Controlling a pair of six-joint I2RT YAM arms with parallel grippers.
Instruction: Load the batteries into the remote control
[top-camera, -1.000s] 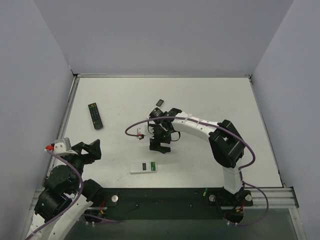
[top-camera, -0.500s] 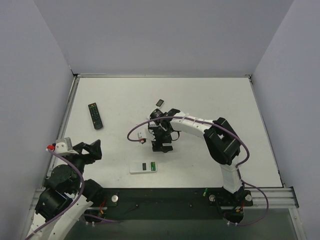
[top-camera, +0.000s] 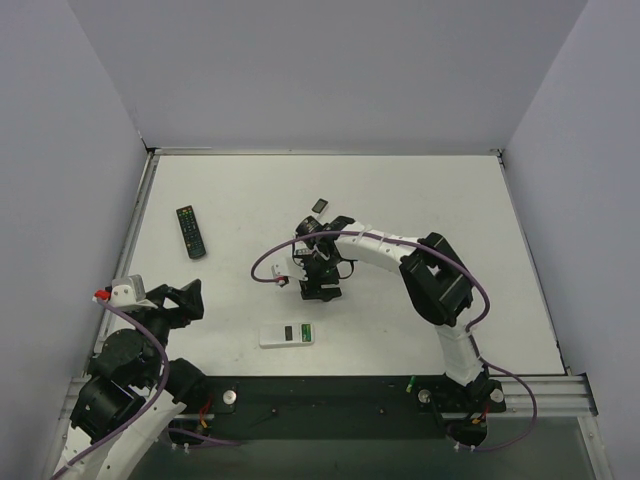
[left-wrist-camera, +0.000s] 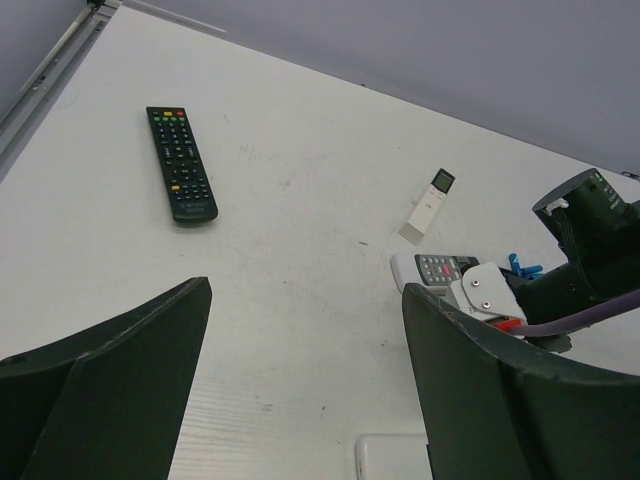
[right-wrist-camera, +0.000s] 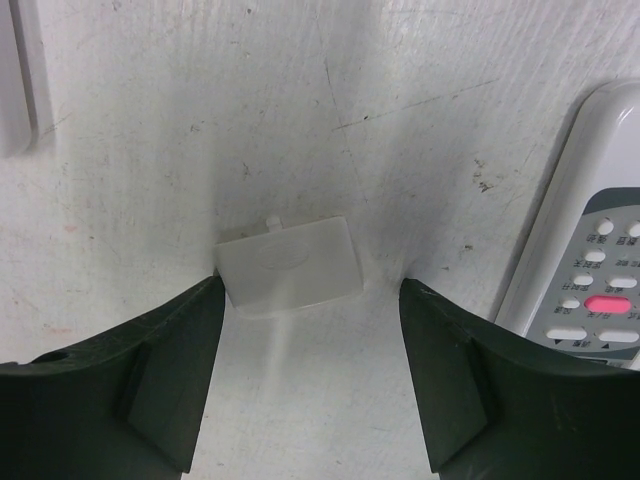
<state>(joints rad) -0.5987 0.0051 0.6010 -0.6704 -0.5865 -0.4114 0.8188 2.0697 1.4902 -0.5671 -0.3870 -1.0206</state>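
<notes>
- My right pincer (right-wrist-camera: 308, 330) is down at the desk (right-wrist-camera: 200, 120), jaws partly apart and straddling the white battery cover (right-wrist-camera: 292, 265), which lies flat at frame centre in the right wrist view.
- It holds nothing yet. The left finger (right-wrist-camera: 150, 380) looks to be at the cover's edge, and there is a visible gap on the other side.
- The remote control (right-wrist-camera: 590, 280) sits at the right edge of that frame, button face up, just beside my right finger and apart from the cover.
- My left pincer (left-wrist-camera: 305, 330) is wide apart and empty, lower left in the overhead view, well apart from the work.
- Batteries: the small blue bits (left-wrist-camera: 522, 267) just beside the remote in the left wrist view are probably them, but they are too small to be sure.
- Risk: the cover is thin and flat, so the fingers may ride over it or shove it along the desk instead of pinching it.
- Risk: one-sided contact could make the cover skid or twist out as I squeeze.
- Risk: the right finger is close to the remote and could nudge it off position.
- Risk: with the face up, the bay is presumably underneath, so the remote needs flipping. The loose cells nearby could roll if bumped.
</notes>
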